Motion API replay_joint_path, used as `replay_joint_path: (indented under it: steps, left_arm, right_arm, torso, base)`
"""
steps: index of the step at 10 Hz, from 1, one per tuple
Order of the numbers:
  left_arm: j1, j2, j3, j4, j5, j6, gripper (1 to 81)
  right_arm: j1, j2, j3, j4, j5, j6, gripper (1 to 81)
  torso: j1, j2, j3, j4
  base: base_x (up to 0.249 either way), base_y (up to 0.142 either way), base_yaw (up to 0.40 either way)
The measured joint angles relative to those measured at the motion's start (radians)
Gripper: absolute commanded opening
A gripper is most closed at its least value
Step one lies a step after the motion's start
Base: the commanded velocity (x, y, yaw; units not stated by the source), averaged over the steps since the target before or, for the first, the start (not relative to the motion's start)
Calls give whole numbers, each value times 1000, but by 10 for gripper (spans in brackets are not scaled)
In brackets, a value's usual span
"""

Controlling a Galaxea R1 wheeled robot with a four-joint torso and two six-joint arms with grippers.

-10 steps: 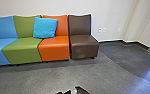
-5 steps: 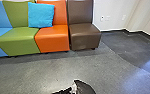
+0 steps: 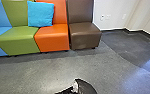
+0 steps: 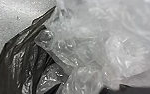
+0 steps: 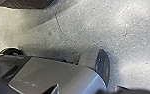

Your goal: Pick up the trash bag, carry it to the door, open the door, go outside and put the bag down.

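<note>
The black trash bag (image 3: 86, 87) pokes into the head view at the bottom, with a pale patch at its opening. Large in the left wrist view, the black bag (image 4: 18, 60) lies in folds against crumpled clear plastic (image 4: 88, 50), with grey floor beyond it. My left gripper is close to the bag, but its hold on it cannot be made out. In the right wrist view the floor and the robot's own base appear, and how my right gripper stands cannot be told. The door cannot be identified.
A row of blue, green, orange and brown seats (image 3: 84, 36) stands against the white wall (image 3: 111, 7), with a blue cushion (image 3: 41, 14) on it. Grey floor (image 3: 41, 72) lies in front. The robot's grey base and wheel (image 5: 103, 67) stand on the floor.
The head camera has tilted downward and come nearer the seats, mostly in the first half second. More of the black bag shows at the bottom of the head view.
</note>
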Motion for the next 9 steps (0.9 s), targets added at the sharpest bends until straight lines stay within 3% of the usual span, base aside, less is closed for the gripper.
replay_joint_path:
  steps: [2, 6, 7, 9]
  left_arm:
    - [3, 15, -37, 14, -11, 0, 811]
    - [-1, 13, -37, 18, -16, 0, 811]
    - [1, 8, -37, 24, -14, 4, 10]
    - [1, -2, -37, 24, -11, 0, 10]
  right_arm:
    - [-5, 0, 3, 0, 0, 0, 811]
    - [-5, -1, 9, 0, 7, 0, 811]
    - [-5, 0, 11, 0, 7, 0, 811]
    - [-5, 0, 13, 0, 7, 0, 811]
  torso:
    - [0, 0, -4, 0]
    - [0, 0, -54, 0]
    - [0, 0, -53, 0]
    - [1, 0, -53, 0]
  base:
    - [0, 0, 0]
    - [0, 0, 0]
    - [0, 0, 0]
    - [0, 0, 0]
